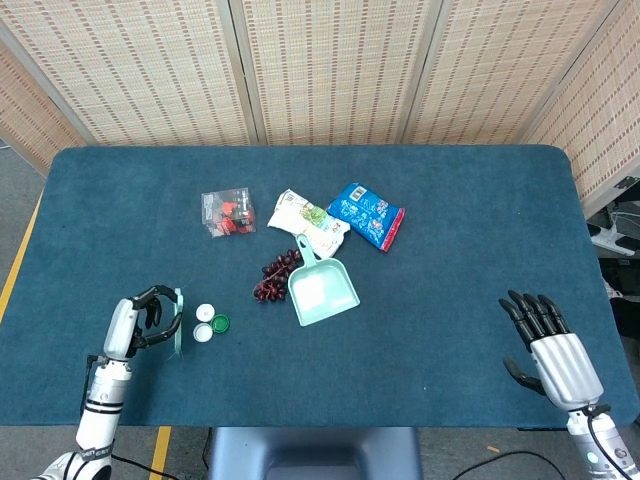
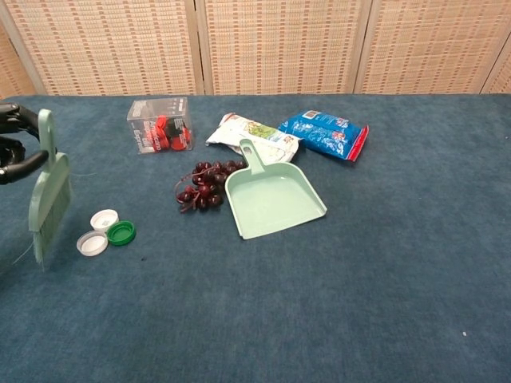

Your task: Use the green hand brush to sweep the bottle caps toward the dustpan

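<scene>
My left hand (image 1: 138, 322) grips the handle of the green hand brush (image 2: 49, 191), which hangs upright with its bristles pointing down. In the head view the brush (image 1: 178, 320) shows edge-on, just left of the caps. Two white caps (image 2: 104, 219) (image 2: 92, 242) and a green cap (image 2: 121, 232) lie close together on the cloth, right of the bristles. The green dustpan (image 2: 275, 199) lies further right, with its handle pointing away from me. My right hand (image 1: 555, 350) hovers open near the table's front right edge and holds nothing.
A bunch of dark grapes (image 2: 204, 185) lies between the caps and the dustpan, touching the dustpan's left side. Behind it are a clear box of red items (image 2: 160, 124), a white snack pack (image 2: 254, 132) and a blue packet (image 2: 324, 133). Blue cloth covers the table (image 1: 450, 250).
</scene>
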